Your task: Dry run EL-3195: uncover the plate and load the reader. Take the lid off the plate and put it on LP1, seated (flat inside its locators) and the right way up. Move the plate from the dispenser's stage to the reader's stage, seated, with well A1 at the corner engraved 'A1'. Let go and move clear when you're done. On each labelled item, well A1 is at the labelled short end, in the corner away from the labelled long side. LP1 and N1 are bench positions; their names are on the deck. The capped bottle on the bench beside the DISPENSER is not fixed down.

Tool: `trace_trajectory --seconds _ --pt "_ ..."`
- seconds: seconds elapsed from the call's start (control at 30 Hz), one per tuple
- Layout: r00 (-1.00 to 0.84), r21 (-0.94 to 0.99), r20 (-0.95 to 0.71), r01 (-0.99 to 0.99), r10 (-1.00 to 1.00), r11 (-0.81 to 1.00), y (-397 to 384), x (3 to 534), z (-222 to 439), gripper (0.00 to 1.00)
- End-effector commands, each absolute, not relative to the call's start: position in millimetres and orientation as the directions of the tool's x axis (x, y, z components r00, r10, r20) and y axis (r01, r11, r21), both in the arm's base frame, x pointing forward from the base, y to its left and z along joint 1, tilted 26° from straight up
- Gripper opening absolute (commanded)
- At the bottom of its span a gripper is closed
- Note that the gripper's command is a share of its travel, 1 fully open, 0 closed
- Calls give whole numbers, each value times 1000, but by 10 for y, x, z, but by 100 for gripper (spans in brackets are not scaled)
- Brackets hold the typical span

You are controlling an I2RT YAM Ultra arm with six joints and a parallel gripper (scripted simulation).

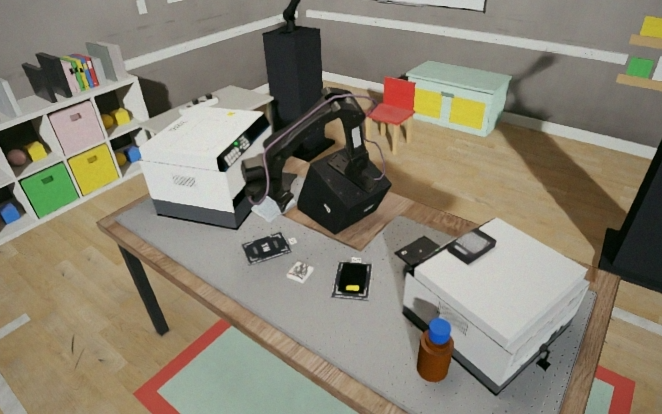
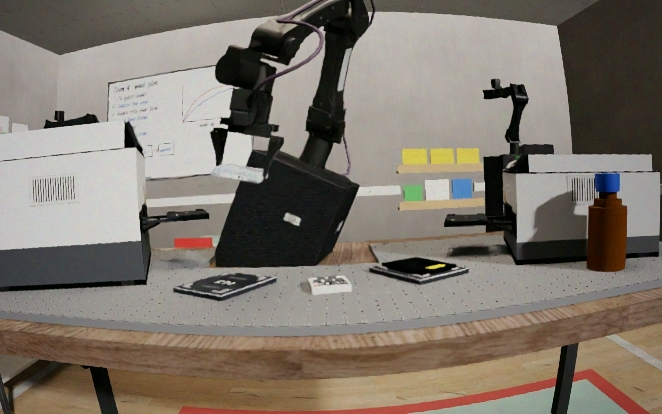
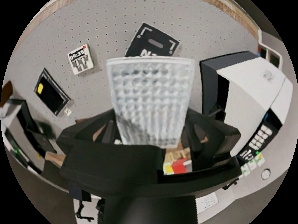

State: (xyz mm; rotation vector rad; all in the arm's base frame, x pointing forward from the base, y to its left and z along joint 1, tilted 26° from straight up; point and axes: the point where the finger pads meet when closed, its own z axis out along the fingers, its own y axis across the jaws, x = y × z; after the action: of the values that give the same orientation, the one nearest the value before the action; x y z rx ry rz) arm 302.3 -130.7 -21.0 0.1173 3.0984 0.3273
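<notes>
My gripper (image 1: 270, 201) (image 2: 240, 172) (image 3: 150, 111) is shut on the clear plate (image 1: 266, 210) (image 2: 237, 174) (image 3: 152, 90), whose wells show uncovered. It holds the plate in the air before the arm's base, near the reader (image 1: 198, 180) (image 2: 60, 221) (image 3: 260, 85). Which corner is A1 cannot be told. The reader's stage (image 2: 181, 215) sticks out, with nothing seen on it. The dispenser's stage (image 1: 415, 250) (image 2: 469, 220) is bare. The black lid (image 1: 352, 278) (image 2: 410, 265) (image 3: 50, 92), with a yellow mark, lies flat in a bench nest, whose name is hidden.
The bare N1 nest (image 1: 269, 252) (image 2: 222, 285) (image 3: 165, 40) lies nearer the reader. A small white block (image 1: 300, 271) (image 2: 329, 285) (image 3: 79, 58) sits between the nests. The blue-capped bottle (image 1: 433, 357) (image 2: 607, 231) stands upright beside the dispenser (image 1: 498, 278) (image 2: 544, 221).
</notes>
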Motion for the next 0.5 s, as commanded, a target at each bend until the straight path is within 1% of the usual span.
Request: trace_trajectory --seconds 0.0,0.23,0.27,0.33,0.47 --pt "-996 186 -45 62 71 981 -1531 3053 -195 86" --pt "-998 208 -27 41 48 977 -1608 2945 -226 86" --pt "-997 183 -63 34 46 982 -1672 2985 -120 86" --pt "-999 226 -32 20 28 974 -1658 2910 -243 86" --pt "-999 218 -27 17 23 976 -1758 2840 -275 86"
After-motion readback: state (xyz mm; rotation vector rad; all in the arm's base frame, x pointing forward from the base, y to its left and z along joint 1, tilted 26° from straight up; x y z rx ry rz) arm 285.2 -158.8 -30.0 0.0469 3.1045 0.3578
